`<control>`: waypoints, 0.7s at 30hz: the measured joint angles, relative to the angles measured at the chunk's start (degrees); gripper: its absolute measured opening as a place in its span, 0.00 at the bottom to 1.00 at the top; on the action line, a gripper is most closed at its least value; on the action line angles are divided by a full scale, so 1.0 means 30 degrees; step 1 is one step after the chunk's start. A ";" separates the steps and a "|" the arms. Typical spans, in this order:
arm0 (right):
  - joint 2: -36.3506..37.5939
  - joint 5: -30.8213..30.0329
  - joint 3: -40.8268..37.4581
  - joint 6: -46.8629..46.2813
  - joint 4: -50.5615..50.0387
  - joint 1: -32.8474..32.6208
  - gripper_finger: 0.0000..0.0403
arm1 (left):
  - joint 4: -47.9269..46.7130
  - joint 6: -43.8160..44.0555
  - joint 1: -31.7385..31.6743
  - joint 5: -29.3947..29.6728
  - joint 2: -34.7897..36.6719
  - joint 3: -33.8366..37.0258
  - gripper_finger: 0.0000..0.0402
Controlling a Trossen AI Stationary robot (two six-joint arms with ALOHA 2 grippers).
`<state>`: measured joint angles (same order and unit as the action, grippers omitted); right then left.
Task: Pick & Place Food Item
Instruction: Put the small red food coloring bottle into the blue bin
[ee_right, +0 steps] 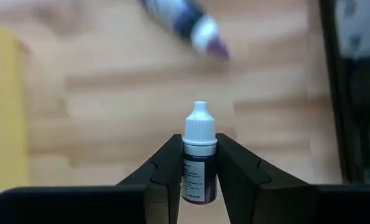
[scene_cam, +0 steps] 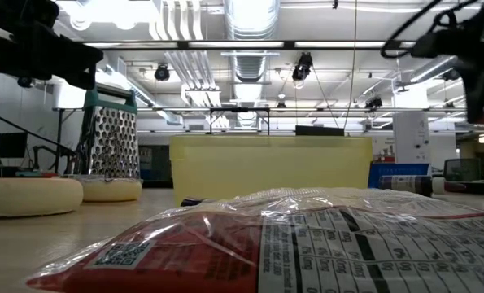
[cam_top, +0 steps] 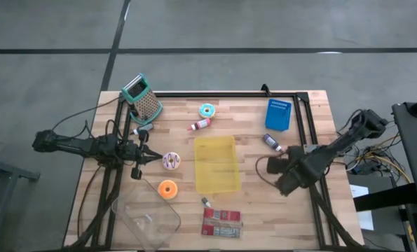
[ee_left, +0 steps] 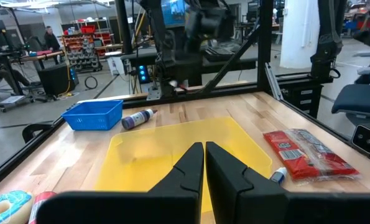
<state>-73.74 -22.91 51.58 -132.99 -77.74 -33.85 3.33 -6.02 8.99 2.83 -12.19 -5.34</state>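
A small dropper bottle point(ee_right: 200, 168), with a white cap and dark purple contents, sits in my shut right gripper point(ee_right: 200, 149). This gripper hovers over the table's right side point(cam_top: 284, 183), right of the yellow tray point(cam_top: 215, 164). A second purple bottle point(cam_top: 272, 143) lies on the wood beyond it. My left gripper point(cam_top: 144, 155) waits shut at the table's left, pointing level toward the tray point(ee_left: 172, 149), and holds nothing. A purple-striped donut point(cam_top: 171, 161), an orange donut point(cam_top: 167, 189) and a teal donut point(cam_top: 207, 110) rest flat on the table. My right gripper pinches the bottle's body point(ee_right: 194, 171), just below the white cap point(ee_right: 199, 124), between its two fingers. The fingers slant down from above. The bottle lies along the fingers with its cap past their tips, lifted clear of the table.
A red snack packet point(cam_top: 221, 222) and a clear plastic container point(cam_top: 146, 217) lie near the front edge. A grater point(cam_top: 141, 98), a red-capped bottle point(cam_top: 200, 125) and a blue basket point(cam_top: 278, 114) stand toward the far side. A black frame point(cam_top: 303, 119) borders the table.
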 joint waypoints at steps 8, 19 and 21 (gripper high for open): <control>0.3696 -0.4264 0.0215 0.3142 -0.1562 0.3581 0.19 | 0.0000 0.0000 0.0000 0.0000 -0.0007 0.0000 0.06; 0.5964 -0.5329 0.0193 1.2729 0.2611 1.2917 0.19 | 0.0000 0.0000 0.0000 0.0000 0.0000 0.0000 0.06; 0.6129 -0.4482 0.0193 1.6323 0.4895 1.4969 0.19 | 0.0000 0.0000 -0.0001 0.0000 0.0000 0.0000 0.06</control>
<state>-55.35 -36.36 52.16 -84.02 -63.05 11.06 3.33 -6.02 8.99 2.83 -12.19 -5.34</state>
